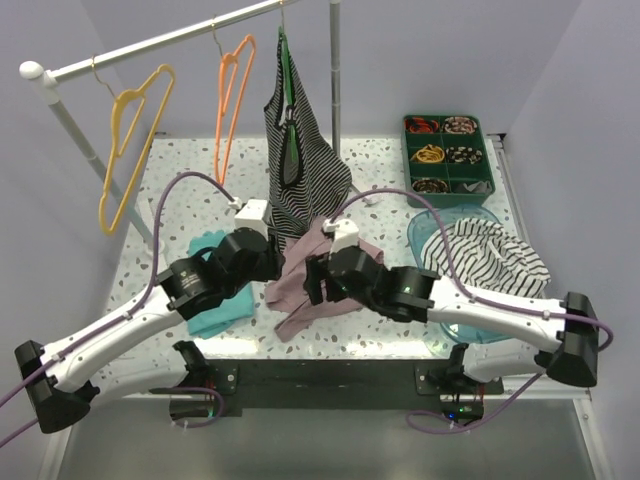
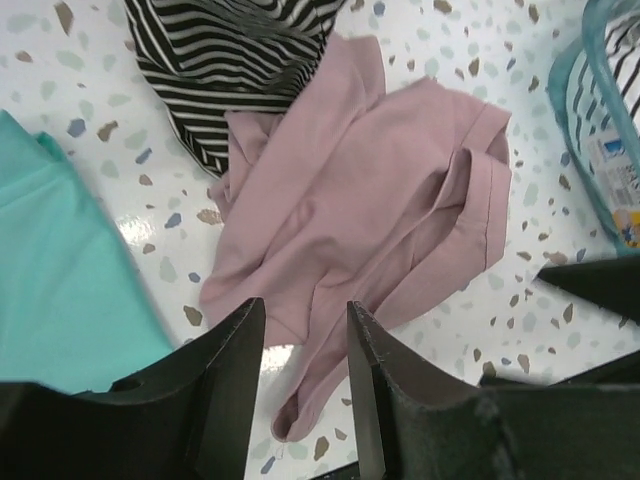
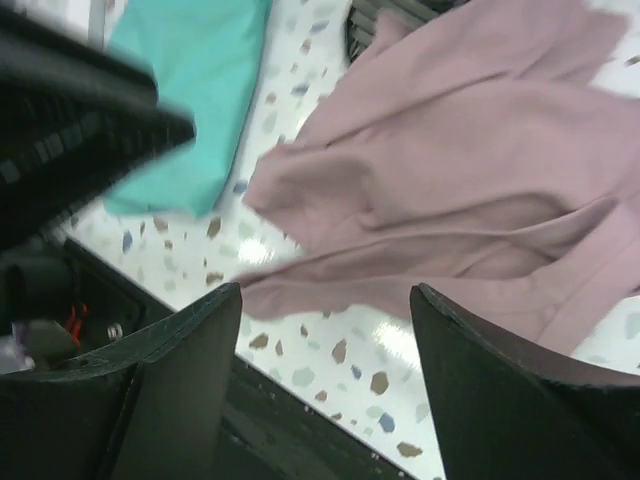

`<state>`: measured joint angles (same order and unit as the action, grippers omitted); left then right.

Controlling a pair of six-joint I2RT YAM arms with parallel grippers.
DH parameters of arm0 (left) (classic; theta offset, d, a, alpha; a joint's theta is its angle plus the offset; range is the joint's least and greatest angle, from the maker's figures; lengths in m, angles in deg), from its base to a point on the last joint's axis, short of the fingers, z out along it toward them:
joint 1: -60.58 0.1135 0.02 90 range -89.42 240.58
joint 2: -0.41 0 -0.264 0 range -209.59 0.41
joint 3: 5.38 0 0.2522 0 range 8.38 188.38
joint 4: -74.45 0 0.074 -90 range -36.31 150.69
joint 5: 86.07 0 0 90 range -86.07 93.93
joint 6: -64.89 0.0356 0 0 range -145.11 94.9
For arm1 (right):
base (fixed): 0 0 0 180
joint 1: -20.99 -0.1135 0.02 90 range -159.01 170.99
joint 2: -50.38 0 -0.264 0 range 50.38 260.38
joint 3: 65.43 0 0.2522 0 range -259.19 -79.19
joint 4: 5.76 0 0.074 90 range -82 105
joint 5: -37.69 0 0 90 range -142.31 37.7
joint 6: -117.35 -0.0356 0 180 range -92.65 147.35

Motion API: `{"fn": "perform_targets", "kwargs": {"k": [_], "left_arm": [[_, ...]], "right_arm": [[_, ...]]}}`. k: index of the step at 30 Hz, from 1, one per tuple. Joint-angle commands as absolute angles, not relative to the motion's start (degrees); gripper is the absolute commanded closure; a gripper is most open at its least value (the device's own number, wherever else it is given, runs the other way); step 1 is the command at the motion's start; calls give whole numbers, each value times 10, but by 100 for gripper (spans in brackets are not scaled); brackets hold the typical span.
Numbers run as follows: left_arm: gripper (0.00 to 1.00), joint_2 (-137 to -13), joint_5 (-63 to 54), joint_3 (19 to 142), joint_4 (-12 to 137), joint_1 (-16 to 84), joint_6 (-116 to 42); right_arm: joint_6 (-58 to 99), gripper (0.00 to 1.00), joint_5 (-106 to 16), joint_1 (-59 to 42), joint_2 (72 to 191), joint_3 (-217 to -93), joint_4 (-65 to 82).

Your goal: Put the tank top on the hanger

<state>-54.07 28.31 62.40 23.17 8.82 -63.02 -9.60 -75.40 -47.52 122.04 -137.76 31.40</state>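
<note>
Left gripper [image 2: 303, 325] and right gripper [image 3: 325, 300] parted and empty, I am eyeing a strap of the limp, thin top [image 2: 360, 200] by the table's [image 1: 180, 170] near edge.

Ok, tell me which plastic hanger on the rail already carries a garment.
The green plastic hanger, rightmost on the white metal rail: a black-and-white striped cloth top hangs from it. The yellow plastic hanger and the orange plastic hanger hang bare.

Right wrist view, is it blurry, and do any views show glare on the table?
Right wrist view: soft throughout, the tank top and teal cloth smeared, bright glare patches on the table. Left wrist view: sharper, some white glare on the table. Top external view: glare along the table's near edge, sharp.
</note>
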Motion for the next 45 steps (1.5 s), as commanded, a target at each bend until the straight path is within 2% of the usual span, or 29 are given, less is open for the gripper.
{"fn": "perform_targets", "kwargs": {"k": [1, 5, 8, 13, 16, 19, 21, 24, 32, 45], "left_arm": [[58, -557, 218, 605, 288, 83, -622], [55, -536, 177, 619, 345, 68, -589], [52, -515, 154, 669, 375, 69, -551], [50, -517, 207, 836, 378, 69, -486], [47, -559, 351, 962, 318, 69, -463], [37, -642, 486, 1112, 221, 76, -446], [35, -720, 480, 1227, 138, 120, -441], [35, -788, 397, 1299, 100, 214, -434], [37, -837, 248, 1302, 107, 342, -425], [49, -867, 289, 1276, 100, 356, -408]], "right_arm": [[-93, 31, -777, -373, 1174, -1333, 339], [-72, 33, -743, -288, 1132, -1301, 337], [-63, 33, -732, -274, 1119, -1303, 341], [-61, 34, -716, -273, 1117, -1304, 338], [-61, 34, -712, -273, 1109, -1297, 335], [-60, 34, -698, -273, 1108, -1292, 334], [-60, 34, -687, -273, 1109, -1290, 334], [-57, 34, -672, -273, 1109, -1290, 336], [-53, 34, -642, -273, 1100, -1294, 337], [-53, 35, -628, -273, 1093, -1282, 328]]}}
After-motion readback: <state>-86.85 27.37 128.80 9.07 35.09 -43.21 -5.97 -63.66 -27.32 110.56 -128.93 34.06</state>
